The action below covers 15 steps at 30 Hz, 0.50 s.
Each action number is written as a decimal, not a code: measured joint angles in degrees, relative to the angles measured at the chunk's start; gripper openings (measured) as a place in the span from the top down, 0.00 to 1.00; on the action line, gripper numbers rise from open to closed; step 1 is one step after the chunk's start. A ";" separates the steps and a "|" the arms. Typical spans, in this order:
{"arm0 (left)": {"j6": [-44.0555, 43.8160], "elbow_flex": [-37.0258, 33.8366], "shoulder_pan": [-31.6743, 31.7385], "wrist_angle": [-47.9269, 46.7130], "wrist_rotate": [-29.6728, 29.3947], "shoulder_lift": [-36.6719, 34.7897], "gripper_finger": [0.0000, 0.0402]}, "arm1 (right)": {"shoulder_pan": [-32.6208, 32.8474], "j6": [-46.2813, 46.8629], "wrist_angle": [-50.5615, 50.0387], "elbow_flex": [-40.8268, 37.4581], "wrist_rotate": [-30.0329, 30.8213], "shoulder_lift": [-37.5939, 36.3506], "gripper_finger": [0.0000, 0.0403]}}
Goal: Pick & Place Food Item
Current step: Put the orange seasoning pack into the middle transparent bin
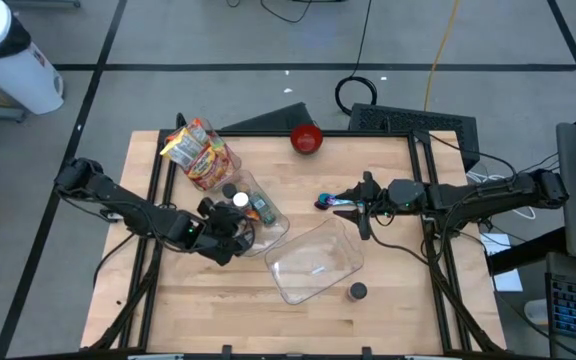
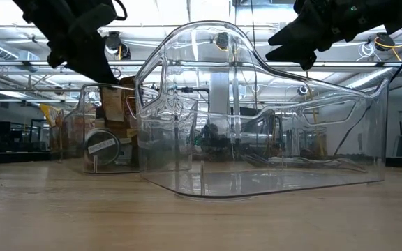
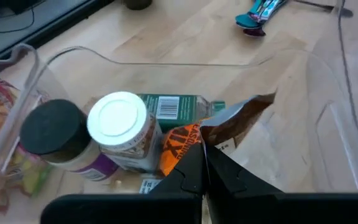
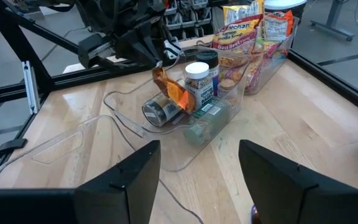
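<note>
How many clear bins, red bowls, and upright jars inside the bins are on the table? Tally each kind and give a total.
Clear bins: 3 (snack bin, jar bin, empty bin)
Red bowls: 1 (red bowl)
Upright jars: 2 (white-lidded jar, black-lidded jar)
Total: 6

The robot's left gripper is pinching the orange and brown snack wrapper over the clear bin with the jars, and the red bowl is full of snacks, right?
Nearly. The left gripper is shut on the orange and brown snack wrapper over the clear plastic bin holding jars. But the red bowl at the table's far edge looks empty in the high view; nothing is in it.
</note>
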 joint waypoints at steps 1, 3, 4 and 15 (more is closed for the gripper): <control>-0.05 0.05 0.03 -0.76 -0.07 0.00 0.99 | 0.00 -0.01 -0.01 0.00 0.00 0.00 0.47; -1.43 0.05 0.45 -3.11 -0.15 0.00 0.99 | 0.00 -0.01 -0.01 0.00 -0.06 0.00 0.47; -2.84 0.05 0.81 -4.45 -0.17 0.00 0.99 | 0.00 0.00 -0.01 0.00 -0.07 0.00 0.47; -5.58 0.05 5.19 -5.55 1.70 -0.01 0.99 | 0.02 -0.02 -0.01 0.00 -0.13 0.00 0.47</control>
